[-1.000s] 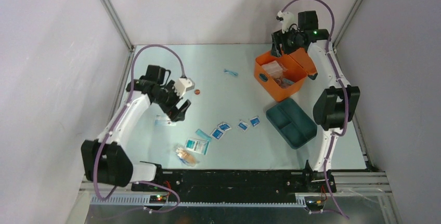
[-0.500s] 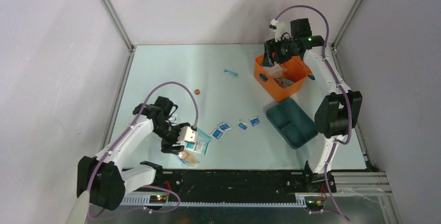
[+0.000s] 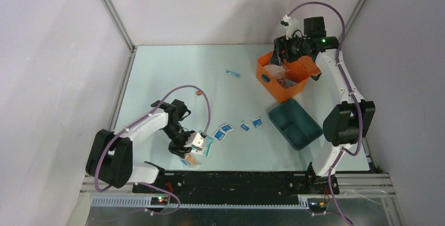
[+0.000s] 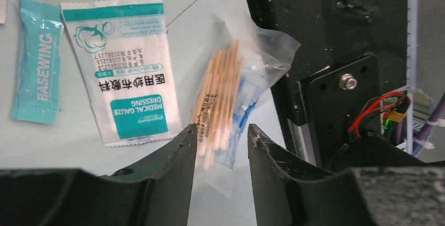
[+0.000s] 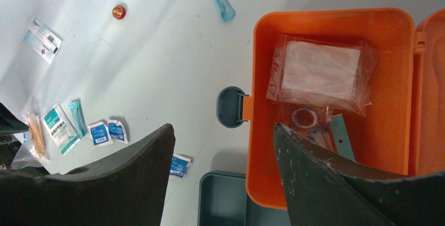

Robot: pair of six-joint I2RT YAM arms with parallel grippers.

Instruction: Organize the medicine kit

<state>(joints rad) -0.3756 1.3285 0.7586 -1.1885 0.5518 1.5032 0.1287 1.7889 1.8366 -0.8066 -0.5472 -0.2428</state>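
Observation:
The orange medicine kit (image 3: 273, 82) stands open at the back right, its lid (image 3: 310, 63) folded back. It holds a clear packet (image 5: 317, 71) and a tape roll (image 5: 305, 117). Its dark teal tray (image 3: 294, 124) lies on the table in front of it. My right gripper (image 3: 278, 57) hovers open and empty over the kit's (image 5: 262, 147) left rim. My left gripper (image 3: 184, 152) is open, low at the table's front edge. Its jaws (image 4: 220, 137) stand either side of the near end of a clear packet of cotton swabs (image 4: 220, 95).
A gauze packet (image 4: 123, 74) and a teal sachet (image 4: 36, 61) lie behind and to the right of the swabs. Several blue-white sachets (image 3: 245, 126) lie mid-table. A teal tube sachet (image 3: 232, 73) and a red cap (image 3: 198, 93) lie farther back. The black front rail (image 4: 325, 53) is right beside the swabs.
My left arm swung from the table's left side down to the front edge, over the swab packet. My right gripper shifted a little over the kit's back rim.

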